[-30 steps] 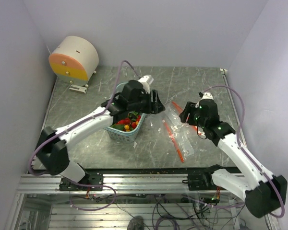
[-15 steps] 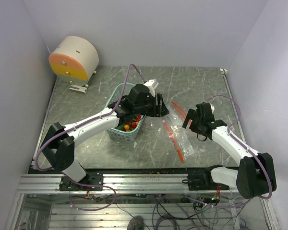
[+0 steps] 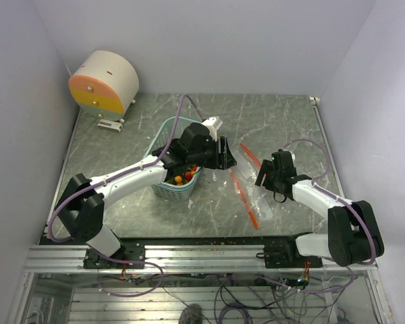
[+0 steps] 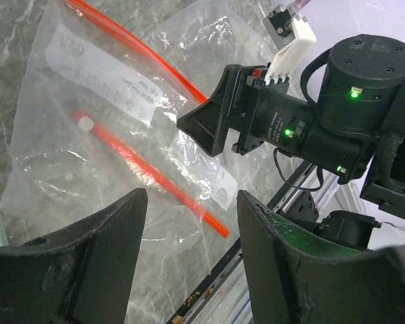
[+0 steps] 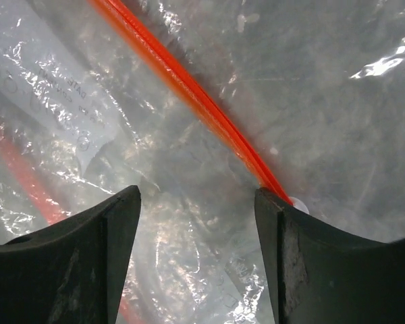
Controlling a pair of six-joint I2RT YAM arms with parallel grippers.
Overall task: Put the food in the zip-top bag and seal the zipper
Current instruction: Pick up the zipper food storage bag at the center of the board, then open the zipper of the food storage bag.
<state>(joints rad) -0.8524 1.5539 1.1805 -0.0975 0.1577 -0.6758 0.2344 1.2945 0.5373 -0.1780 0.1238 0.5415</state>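
Seen flat on the grey marbled worktop, between the two arms: a floppy clear plastic zip-top bag, with the two halves of its thin orange-red zipper strip lying apart. Reaching in from the basket side, left fingers spread wide and gripping nothing, above the bag's left edge. Held low from the other side, right fingers likewise parted wide over crinkled film, one tip just beside the zipper strip; contact with the plastic impossible to tell. Heaped in a light-blue plastic mesh basket just left of the bag: small red, orange, yellow and green toy food. Standing at the far-left corner: a round white drum with an orange face.
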